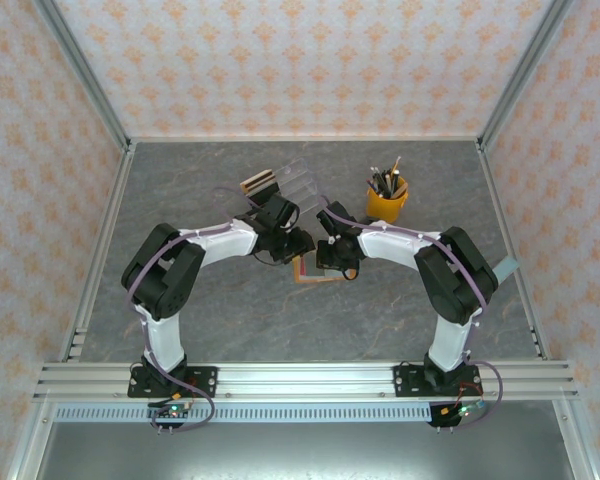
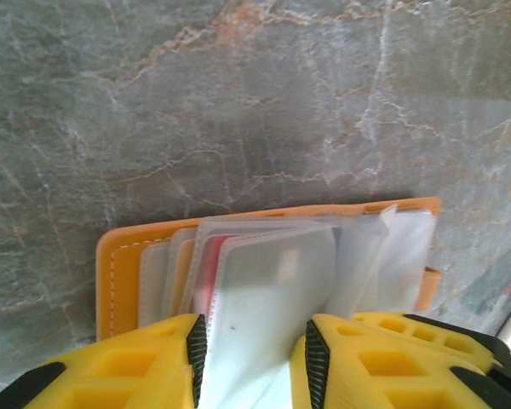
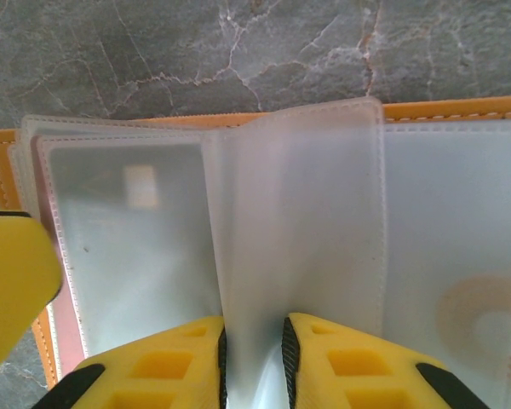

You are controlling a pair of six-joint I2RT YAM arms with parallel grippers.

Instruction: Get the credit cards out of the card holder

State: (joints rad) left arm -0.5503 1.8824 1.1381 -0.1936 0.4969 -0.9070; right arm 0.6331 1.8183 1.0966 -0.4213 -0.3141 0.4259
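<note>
Right gripper (image 3: 254,336): pinched on one clear sleeve (image 3: 298,213), holding it upright, likely to fan the pages.
Left gripper (image 2: 254,341): astride a second sleeve (image 2: 272,281); clamped or loose, cannot tell.
Card holder (image 2: 119,273): open flat, mid-worktop (image 1: 280,330), between both grippers.
Pen cup (image 1: 386,200): well apart, toward the far right corner.

The card holder (image 1: 313,272) is laid near the middle of the table (image 1: 230,330), between the left gripper (image 2: 254,358) and the right gripper (image 3: 254,349). One sleeve (image 3: 298,213) is stood up between the right gripper's fingers. A cup of pens (image 1: 387,195) is set behind, toward the far right corner, and a rack (image 1: 280,180) by the far edge.
</note>
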